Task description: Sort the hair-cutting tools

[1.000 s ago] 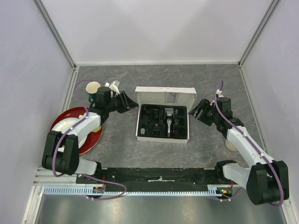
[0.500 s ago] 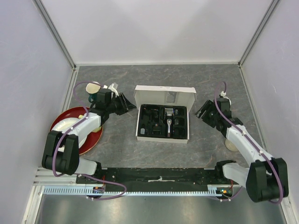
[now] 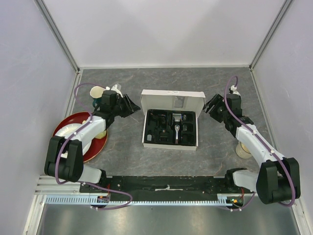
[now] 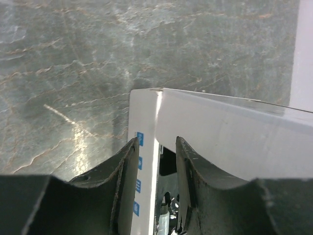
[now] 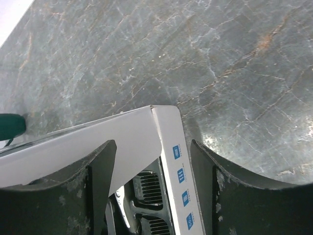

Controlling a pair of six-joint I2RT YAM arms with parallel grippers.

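The clipper lies in the box between the left pincer and right pincer, both spread apart.

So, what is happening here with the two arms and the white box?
The clipper and the black comb guards lie inside the open white box. Neither arm holds anything. The left gripper and the right gripper are both open, each aimed at a far corner of the box lid. Whether they touch the lid cannot be told.
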